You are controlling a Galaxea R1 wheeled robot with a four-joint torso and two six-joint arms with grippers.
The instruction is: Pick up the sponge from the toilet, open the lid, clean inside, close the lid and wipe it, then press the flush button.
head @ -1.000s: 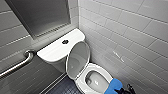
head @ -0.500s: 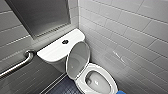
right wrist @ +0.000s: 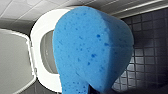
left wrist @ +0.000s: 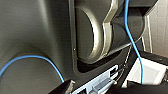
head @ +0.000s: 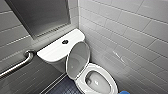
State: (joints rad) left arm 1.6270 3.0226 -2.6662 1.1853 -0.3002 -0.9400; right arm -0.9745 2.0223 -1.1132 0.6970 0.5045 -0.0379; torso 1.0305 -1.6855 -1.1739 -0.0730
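The bright blue, chunky soft sponge [right wrist: 92, 47] is pinched at its base in the closed jaws of the right gripper [right wrist: 93, 90], near the front of the glossy white ceramic toilet [head: 80, 83]. Its white oval plastic lid [head: 78, 58] stands raised against the tank, just in front of the small dark round flush button [head: 65, 41]. Whether the left gripper [left wrist: 100, 86] is closed or spread cannot be told.

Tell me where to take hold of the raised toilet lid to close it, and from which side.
Grip the lid at its free upper rim, coming from the bowl side. It stands open, leaning back toward the tank, so its front face and top edge are probably the reachable parts.
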